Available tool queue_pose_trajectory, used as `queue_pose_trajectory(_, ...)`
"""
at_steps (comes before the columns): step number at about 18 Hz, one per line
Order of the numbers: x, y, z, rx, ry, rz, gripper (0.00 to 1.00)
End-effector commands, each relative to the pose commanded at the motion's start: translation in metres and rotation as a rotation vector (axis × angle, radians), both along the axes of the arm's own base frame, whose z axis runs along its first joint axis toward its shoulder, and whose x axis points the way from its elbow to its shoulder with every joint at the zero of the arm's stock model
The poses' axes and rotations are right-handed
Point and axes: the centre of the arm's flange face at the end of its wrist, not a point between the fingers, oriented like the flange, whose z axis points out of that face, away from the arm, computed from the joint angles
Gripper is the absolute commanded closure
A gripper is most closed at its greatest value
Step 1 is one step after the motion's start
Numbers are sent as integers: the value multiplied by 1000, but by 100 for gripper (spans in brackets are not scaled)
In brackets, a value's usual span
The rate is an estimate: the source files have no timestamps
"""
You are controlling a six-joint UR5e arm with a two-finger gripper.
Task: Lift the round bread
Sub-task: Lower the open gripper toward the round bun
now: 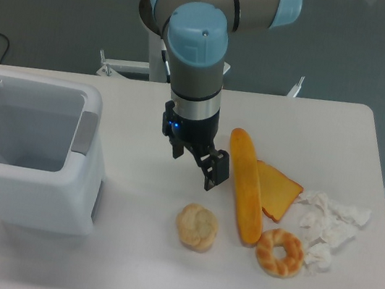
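Note:
The round bread [197, 227] is a small pale-tan bun with a bumpy top, lying on the white table near the front middle. My gripper [194, 167] hangs above the table, up and a little left of the bun, clear of it. Its two black fingers [216, 174] are spread apart with nothing between them.
A long orange baguette [245, 185] lies right of the gripper, with a toast slice [279, 191] beside it. A golden bagel [280, 252] sits right of the bun. Crumpled white paper [328, 225] lies at the right. A white open bin [26, 151] stands at the left.

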Motion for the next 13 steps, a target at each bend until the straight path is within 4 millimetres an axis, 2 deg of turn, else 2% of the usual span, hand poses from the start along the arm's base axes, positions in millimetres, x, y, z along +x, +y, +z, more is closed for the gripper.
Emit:
queue_pose_trajectory(5, -1, 1, 4, 9, 8, -7, 0)
queue_pose_trajectory(10, 0, 17, 26, 112, -10, -28, 0)
queue_pose_trajectory(13, 0, 19, 11, 100, -22, -31, 0)
